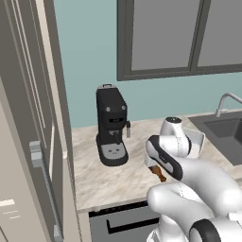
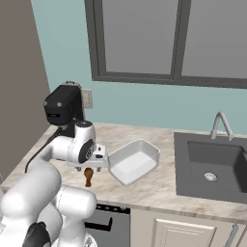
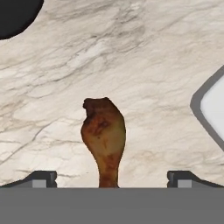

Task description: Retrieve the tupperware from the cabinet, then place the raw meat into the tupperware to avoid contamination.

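Observation:
The raw meat (image 3: 104,135), a reddish-brown drumstick, lies on the marble counter directly under my gripper (image 3: 111,179), which is open with a finger on each side of the thin end. The meat (image 2: 88,176) sits near the counter's front edge just below the gripper (image 2: 89,166); it also peeks out under the hand (image 1: 158,173). The tupperware (image 2: 134,161), a white-grey lidless tub, stands empty on the counter just right of the hand; its corner (image 3: 214,109) shows at the right, and the arm partly hides it (image 1: 198,142). The beige cabinet (image 1: 28,118) rises at the far left.
A black coffee machine (image 1: 111,125) stands at the back left of the counter (image 2: 62,108). A dark sink (image 2: 212,164) with a faucet (image 2: 221,123) lies to the right of the tub. A window sits above the counter.

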Available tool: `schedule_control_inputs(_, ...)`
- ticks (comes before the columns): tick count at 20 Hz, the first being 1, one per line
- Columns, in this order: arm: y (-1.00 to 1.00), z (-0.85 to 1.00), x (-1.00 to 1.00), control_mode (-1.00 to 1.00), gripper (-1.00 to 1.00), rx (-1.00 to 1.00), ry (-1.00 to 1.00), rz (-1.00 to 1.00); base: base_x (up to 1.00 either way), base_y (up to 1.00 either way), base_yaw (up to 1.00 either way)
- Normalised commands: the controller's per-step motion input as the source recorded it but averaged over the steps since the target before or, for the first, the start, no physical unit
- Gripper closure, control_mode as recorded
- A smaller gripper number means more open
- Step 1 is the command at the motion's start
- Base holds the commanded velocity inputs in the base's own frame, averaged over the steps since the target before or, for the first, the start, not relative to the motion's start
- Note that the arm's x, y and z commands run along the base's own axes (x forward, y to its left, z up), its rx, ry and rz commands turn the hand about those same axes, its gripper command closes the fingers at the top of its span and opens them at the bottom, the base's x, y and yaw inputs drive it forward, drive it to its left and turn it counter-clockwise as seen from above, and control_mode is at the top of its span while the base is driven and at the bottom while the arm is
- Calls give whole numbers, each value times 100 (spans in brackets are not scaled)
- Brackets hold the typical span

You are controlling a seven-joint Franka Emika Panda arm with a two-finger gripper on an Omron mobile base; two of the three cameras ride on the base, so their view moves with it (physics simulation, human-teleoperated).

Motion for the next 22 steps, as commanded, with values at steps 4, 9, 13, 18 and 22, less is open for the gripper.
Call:
schedule_control_inputs(4,0,-29,0,-100,-100,-1,0,0,0,0,0)
schedule_control_inputs(9,1,-34,0,-100,-100,-1,0,0,0,0,0)
schedule_control_inputs(13,2,-38,0,-100,-100,-1,0,0,0,0,0)
schedule_control_inputs(18,4,-39,-1,-100,-100,-2,2,0,0,0,0)
schedule_control_inputs(22,6,-36,-5,-100,-100,-2,2,0,0,0,0)
